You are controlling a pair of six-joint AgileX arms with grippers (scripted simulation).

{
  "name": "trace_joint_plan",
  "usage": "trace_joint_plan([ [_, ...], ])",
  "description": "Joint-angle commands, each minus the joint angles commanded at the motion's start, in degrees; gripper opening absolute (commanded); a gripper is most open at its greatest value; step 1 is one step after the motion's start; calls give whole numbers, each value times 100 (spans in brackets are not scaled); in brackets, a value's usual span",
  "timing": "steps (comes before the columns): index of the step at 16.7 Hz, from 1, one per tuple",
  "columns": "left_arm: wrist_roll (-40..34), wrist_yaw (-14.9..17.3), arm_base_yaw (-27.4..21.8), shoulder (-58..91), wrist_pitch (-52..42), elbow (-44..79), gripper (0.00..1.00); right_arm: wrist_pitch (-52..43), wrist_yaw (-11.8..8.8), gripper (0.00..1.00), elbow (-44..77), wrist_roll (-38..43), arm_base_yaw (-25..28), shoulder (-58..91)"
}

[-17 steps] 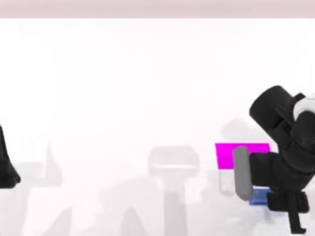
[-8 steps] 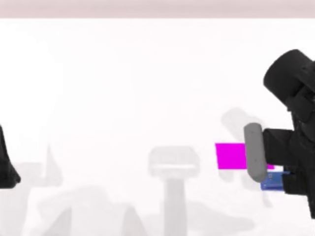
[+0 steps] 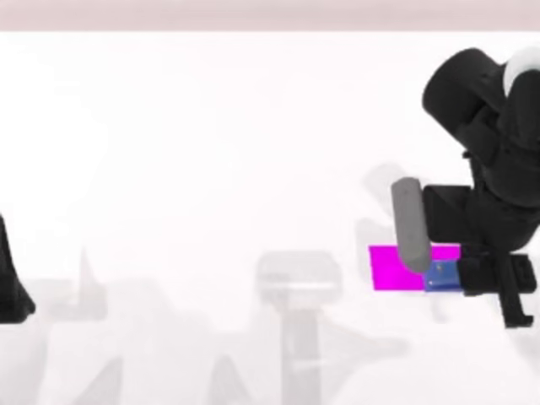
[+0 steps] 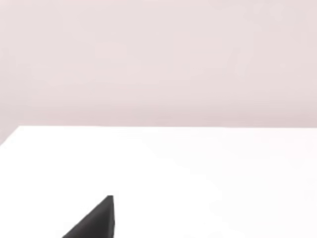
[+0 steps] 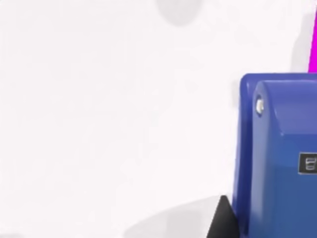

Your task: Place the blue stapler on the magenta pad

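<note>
Blue stapler (image 3: 442, 275) shows as a small blue patch at the right end of the magenta pad (image 3: 396, 268), on the right side of the table (image 3: 211, 152), half hidden under the right arm's gripper (image 3: 472, 274). In the right wrist view the stapler (image 5: 277, 158) fills the near corner, with a sliver of the pad (image 5: 313, 47) past it and one dark fingertip (image 5: 223, 223) touching its side, so the gripper seems to be pinching the stapler, though the second finger is out of sight. Whether the stapler is touching the pad or hanging just above it I cannot tell. To do this step well, I would carry it toward the middle of the pad, since only one end overlaps the pad's right edge, keep it level, lower it until it rests flat, and only then spread the fingers. Left gripper (image 3: 10, 283) sits parked at the table's left edge; I cannot tell how its fingers stand.
</note>
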Motion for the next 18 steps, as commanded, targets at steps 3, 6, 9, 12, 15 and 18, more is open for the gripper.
trace_joint_plan([
  [3,0,0,0,0,0,0,100,-101,13,0,995,-253,-138,782],
  [6,0,0,0,0,0,0,100,-142,25,0,1679,-441,-259,1371],
  [9,0,0,0,0,0,0,100,-153,28,0,1833,-493,-290,1518],
  [12,0,0,0,0,0,0,100,-125,27,0,1803,-483,-257,1501],
  [15,0,0,0,0,0,0,100,280,26,0,1520,-486,-260,1628],
  [18,0,0,0,0,0,0,100,1068,27,0,1025,-479,-284,1881],
])
